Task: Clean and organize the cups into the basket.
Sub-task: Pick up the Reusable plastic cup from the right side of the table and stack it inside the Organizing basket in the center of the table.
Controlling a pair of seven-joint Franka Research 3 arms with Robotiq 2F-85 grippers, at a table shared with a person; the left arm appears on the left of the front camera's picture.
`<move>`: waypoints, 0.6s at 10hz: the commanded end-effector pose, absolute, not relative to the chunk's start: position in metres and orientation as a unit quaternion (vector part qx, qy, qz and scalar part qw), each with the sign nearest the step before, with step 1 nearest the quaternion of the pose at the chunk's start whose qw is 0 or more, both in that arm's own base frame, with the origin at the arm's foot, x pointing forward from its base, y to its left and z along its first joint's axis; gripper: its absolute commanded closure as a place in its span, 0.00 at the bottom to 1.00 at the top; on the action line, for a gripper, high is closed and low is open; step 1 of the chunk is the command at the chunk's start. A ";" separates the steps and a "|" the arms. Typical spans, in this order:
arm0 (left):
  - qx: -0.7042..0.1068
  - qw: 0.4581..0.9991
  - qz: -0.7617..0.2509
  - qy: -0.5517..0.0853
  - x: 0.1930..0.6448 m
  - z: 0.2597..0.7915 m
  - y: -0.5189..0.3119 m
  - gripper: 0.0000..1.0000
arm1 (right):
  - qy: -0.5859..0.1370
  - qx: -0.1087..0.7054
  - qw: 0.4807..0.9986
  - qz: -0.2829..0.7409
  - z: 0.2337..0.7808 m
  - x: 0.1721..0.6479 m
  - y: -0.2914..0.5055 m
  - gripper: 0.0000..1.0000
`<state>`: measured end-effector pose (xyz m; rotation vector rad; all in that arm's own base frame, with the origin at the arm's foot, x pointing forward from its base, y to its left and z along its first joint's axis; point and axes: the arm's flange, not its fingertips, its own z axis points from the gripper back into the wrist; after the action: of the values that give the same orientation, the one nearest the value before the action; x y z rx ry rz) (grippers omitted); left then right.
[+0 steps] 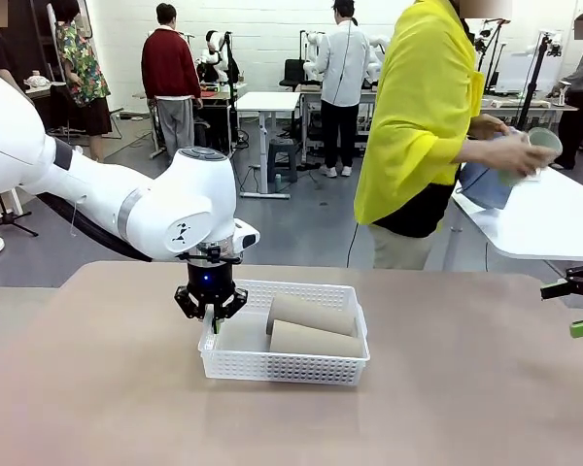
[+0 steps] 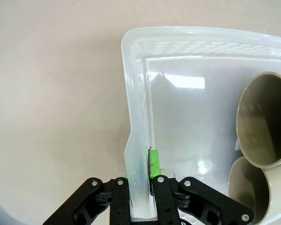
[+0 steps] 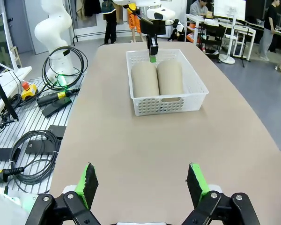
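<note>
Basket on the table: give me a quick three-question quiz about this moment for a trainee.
1. True or false: the left gripper is shut on the white mesh basket's end wall.
2. How many tan cups lie inside the basket?
3. Where is the mint green cup? A: in the basket. B: in the person's hands. C: nested in a tan cup.
Key: 1 true; 2 two; 3 B.

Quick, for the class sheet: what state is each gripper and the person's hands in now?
Left gripper: closed on the basket's end wall.
Right gripper: open, empty.
Person's hands: holding the mint green cup and a blue cloth.
</note>
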<state>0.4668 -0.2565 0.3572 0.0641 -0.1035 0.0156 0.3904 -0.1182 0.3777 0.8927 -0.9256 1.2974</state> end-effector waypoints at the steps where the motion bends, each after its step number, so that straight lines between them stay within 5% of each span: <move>1: 0.032 0.998 0.008 -0.053 0.467 0.358 -0.257 1.00 | -0.404 0.383 0.614 0.560 0.377 0.390 -0.116 0.00; 6: 0.032 0.998 0.008 -0.053 0.467 0.358 -0.257 1.00 | -0.404 0.383 0.614 0.560 0.377 0.390 -0.116 0.00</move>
<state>0.4668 -0.2565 0.3572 0.0641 -0.1035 0.0156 0.3906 -0.1175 0.3777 0.8933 -0.9245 1.2990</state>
